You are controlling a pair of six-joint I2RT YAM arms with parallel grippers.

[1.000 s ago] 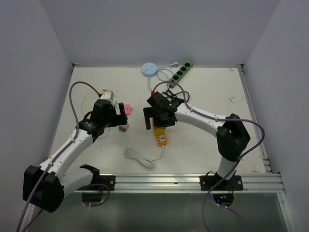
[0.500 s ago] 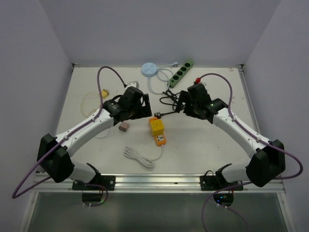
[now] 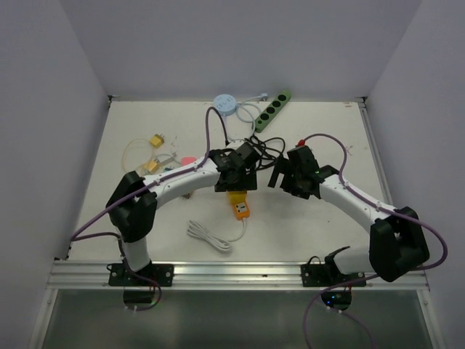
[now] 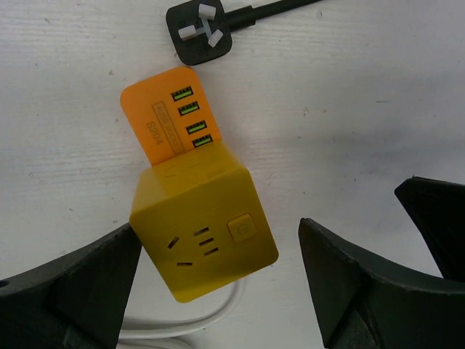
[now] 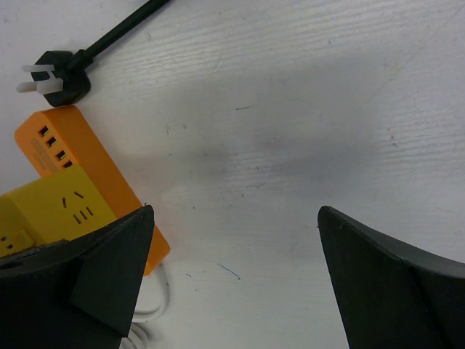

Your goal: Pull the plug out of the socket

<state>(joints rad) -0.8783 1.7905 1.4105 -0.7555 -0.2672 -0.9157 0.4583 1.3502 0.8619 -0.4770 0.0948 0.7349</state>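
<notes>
Yellow socket cube (image 4: 207, 229) sits mid-frame between the spread jaws of the left tool (image 4: 218, 280); black plug (image 4: 200, 33) lies free at upper left, prongs up, on the table (image 4: 349, 131). Right tool (image 5: 236, 251) gapes empty. Pulling hasn't begun; gripping the cube seems next.

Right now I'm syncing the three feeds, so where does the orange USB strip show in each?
Top external: orange USB strip, just below frame centre.
Left wrist: strip upper left of centre, above the yellow cube.
Right wrist: strip at left edge, mid-height.
Shared landmark: white cable beside it.
</notes>
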